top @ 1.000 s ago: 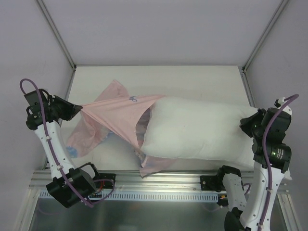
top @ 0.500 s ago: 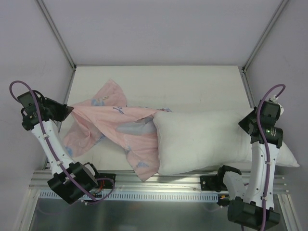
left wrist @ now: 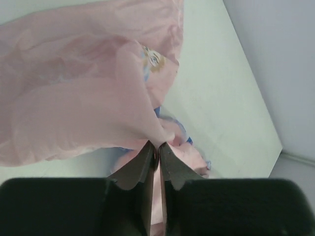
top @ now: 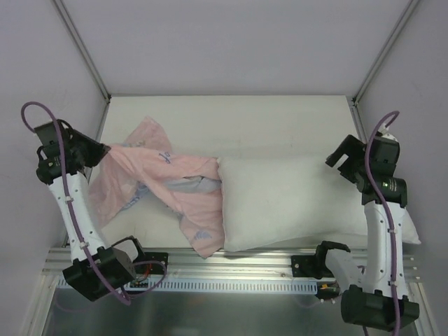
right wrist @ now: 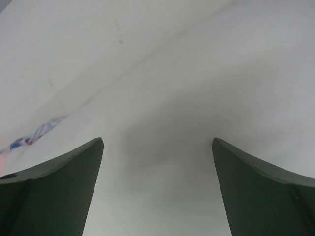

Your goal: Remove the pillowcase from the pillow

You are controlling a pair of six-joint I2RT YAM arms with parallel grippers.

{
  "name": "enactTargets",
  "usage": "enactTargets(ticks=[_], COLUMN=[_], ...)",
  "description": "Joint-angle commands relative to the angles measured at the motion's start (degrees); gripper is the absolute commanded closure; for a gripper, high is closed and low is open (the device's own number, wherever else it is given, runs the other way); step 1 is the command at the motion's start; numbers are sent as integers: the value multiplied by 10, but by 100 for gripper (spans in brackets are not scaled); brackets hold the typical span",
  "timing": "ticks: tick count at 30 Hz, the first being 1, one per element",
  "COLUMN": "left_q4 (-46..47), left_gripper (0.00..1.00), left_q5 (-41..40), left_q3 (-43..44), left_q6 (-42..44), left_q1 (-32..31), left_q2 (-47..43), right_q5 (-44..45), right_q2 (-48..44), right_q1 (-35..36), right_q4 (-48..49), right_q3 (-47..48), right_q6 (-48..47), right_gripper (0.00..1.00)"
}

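Note:
The plump white pillow (top: 294, 203) lies bare across the middle and right of the table. The pink pillowcase (top: 161, 182) with blue print is crumpled to its left, and its edge touches the pillow's left end. My left gripper (top: 105, 150) is at the far left, raised, pinching a corner of the fabric. In the left wrist view the jaws (left wrist: 158, 147) stand almost together with the pink pillowcase (left wrist: 74, 98) between them. My right gripper (top: 339, 157) hovers over the pillow's right part. Its fingers (right wrist: 157, 142) are wide apart above the white pillow (right wrist: 197, 73) and hold nothing.
The white table (top: 280, 115) is walled at the left, back and right. An aluminium rail (top: 231, 262) runs along the near edge by the arm bases. The pillow's right end reaches past the table's right edge near the right arm.
The pillowcase has slid left off the pillow and gone slack. The right gripper let go of the pillow's right end, opened and sank. The pillow dropped flat.

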Motion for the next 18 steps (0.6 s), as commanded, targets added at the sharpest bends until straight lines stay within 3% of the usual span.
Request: enactTargets(ticks=[1,2,3,4,7,8,13,18], left_q4=[7,7,8,7,7,7,7,8], left_gripper=[89,80,59,46,17,11,5,6], left_q5=[-37,-52,-59,-67,-103,-111,-147,-172], left_q3=[-12,-26,-34,-42,-67,-73,-75,-72], left_q6=[57,61,65,73,88,92,103,93], left_q1=[-77,-112,-128,-143,-198,-211,-326,-438], left_q2=[7,10,14,16,18,18,37,101], right_q5=[-3,68,97,116,134,143,234,314], right_q2=[-20,-21,-22,-21,-15,-5,61,169], right_q1=[81,128,158,179,247,290,489,631], right_q4=[40,25,17,13,3,-1,-22,-35], right_q3=[39,47,64,71,88,89,113,145], right_q6=[-30,-32,-36,-39,-56,-64,-80,-114], right_gripper=[3,4,4,4,4,4,4,4])
